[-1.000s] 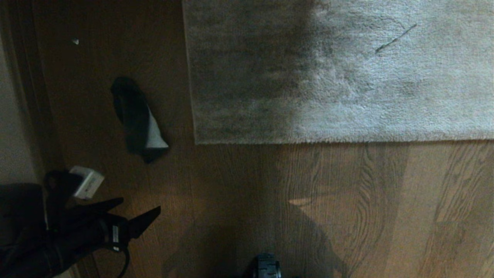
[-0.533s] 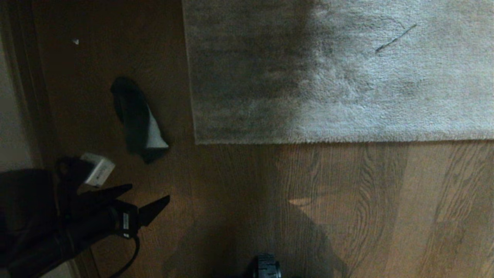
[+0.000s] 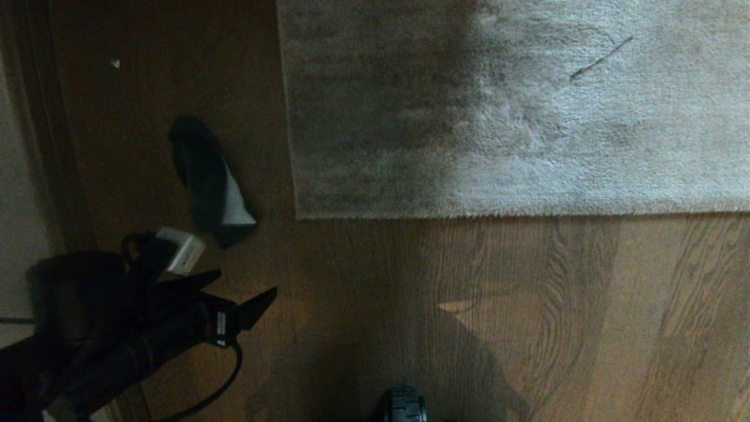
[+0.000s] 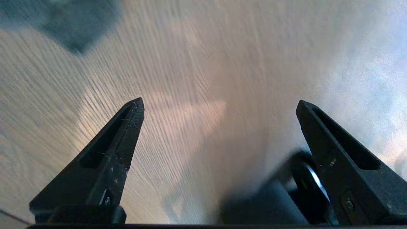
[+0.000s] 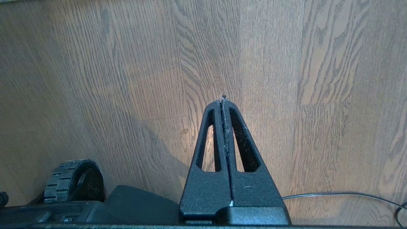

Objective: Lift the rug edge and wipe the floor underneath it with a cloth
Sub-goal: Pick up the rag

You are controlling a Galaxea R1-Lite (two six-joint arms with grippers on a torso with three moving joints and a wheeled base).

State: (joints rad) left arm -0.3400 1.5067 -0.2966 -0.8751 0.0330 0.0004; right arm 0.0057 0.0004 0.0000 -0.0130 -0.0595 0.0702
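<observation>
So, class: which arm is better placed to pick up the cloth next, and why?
Left. The left gripper is open and close to the cloth on the floor. The right gripper is shut, with no cloth in its view.

The rug (image 3: 515,111) runs off the head view's top and right edges, so only 1 corner shows. The left wrist view is motion-blurred: the floor (image 4: 190,79) grain smears, and a dark patch (image 4: 76,25) near one corner is too soft to identify.
</observation>
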